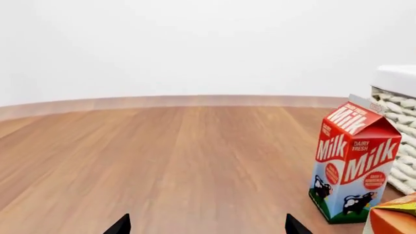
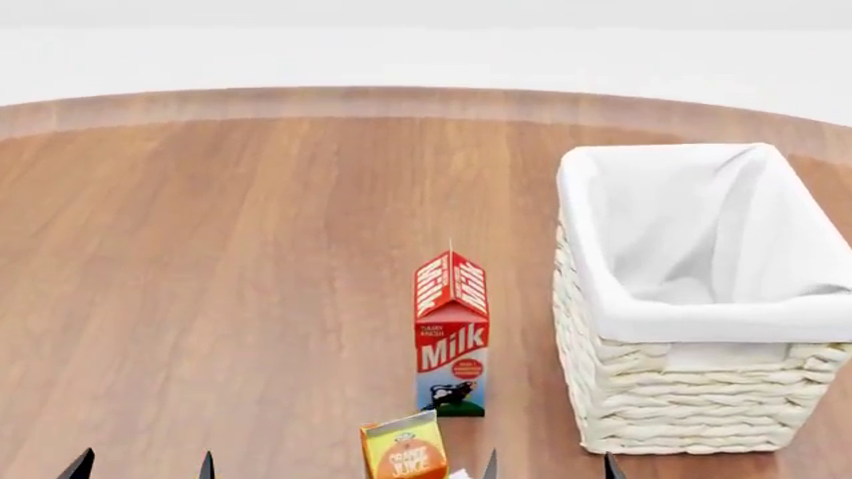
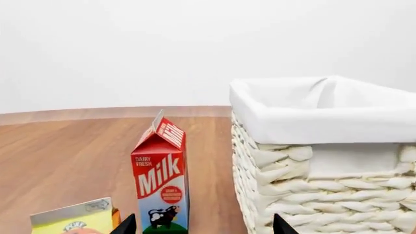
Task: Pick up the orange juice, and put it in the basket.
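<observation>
The orange juice [image 2: 403, 448] is a yellow and orange carton standing at the near edge of the head view, just in front of the Milk carton [image 2: 452, 334]. Its top also shows in the right wrist view as the orange juice [image 3: 73, 217], and a corner of the orange juice [image 1: 395, 218] shows in the left wrist view. The basket [image 2: 692, 399], cream wicker with a white liner, stands to the right. My left gripper [image 2: 142, 466] is open, left of the juice, nothing between its tips. My right gripper [image 2: 548, 466] is open, right of the juice, nothing held.
The red-and-white Milk carton [image 3: 161, 177] stands upright between the juice and the basket [image 3: 325, 185], close to both. Wooden floor [image 2: 213, 259] stretches left and far, ending at a white wall [image 1: 195, 44].
</observation>
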Controlling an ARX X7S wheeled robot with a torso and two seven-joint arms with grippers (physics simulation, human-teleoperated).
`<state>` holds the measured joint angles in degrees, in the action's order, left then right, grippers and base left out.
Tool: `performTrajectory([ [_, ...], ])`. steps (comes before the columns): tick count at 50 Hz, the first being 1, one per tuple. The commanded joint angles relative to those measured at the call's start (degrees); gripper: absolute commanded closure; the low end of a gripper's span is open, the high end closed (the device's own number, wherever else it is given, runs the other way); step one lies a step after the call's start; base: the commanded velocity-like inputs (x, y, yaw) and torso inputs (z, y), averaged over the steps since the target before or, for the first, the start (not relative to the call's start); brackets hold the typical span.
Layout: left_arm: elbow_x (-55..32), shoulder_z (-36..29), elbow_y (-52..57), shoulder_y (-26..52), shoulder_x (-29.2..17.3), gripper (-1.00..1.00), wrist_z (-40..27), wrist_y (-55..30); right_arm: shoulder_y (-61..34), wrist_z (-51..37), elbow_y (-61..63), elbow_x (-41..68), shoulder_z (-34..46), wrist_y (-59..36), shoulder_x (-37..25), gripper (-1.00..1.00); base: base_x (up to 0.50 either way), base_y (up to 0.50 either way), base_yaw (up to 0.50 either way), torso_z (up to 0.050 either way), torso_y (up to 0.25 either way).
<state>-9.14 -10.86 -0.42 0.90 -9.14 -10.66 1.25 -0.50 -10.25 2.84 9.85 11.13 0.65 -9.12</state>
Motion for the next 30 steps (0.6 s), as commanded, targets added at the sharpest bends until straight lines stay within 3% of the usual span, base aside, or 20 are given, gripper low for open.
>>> performTrajectory([
  [1, -0.33, -0.41, -0.03, 0.06, -0.33, -1.0, -0.39, 0.09, 0.07, -0.35, 0.06, 0.28, 0.47, 0.18, -0.3, -1.0, 0.27, 0.0, 0.0, 0.0, 0.0],
  [21, -0.86, -1.07, -0.08, 0.18, -0.86, -1.0, -1.01, 0.25, -0.12, -1.31, -0.7, 0.25, 1.08, 0.41, -1.0, -1.0, 0.27, 0.0, 0.0, 0.0, 0.0],
  [30, -1.09, -1.36, -0.1, 0.23, -1.09, -1.0, -1.27, 0.32, 1.35, -1.43, 2.31, 0.16, 2.02, -1.04, -2.03, -1.0, 0.0, 0.0, 0.0, 0.0, 0.001],
])
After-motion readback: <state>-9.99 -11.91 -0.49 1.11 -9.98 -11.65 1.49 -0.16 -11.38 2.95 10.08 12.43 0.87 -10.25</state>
